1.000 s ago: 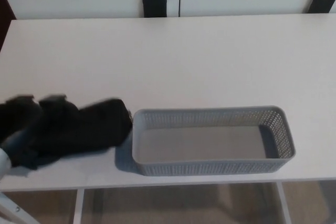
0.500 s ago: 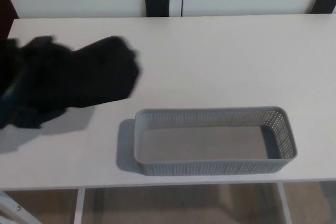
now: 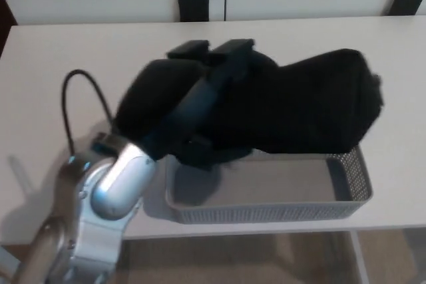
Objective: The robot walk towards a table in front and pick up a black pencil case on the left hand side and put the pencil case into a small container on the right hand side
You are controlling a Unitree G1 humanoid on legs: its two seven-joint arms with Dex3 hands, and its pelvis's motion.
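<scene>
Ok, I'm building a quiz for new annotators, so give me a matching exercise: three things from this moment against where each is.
Things:
1. black pencil case
2. left hand
3. grey basket

Places:
A. on the table near its front edge
B. held in the air over the basket
C. clasped around the case's left end

Pairs: 1-B, 2-C, 3-A

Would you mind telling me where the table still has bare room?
Bare table lies right of the pencil case, behind it toward the far edge, and far left. It is crowded around the basket, where the left hand holds the case overhead.
</scene>
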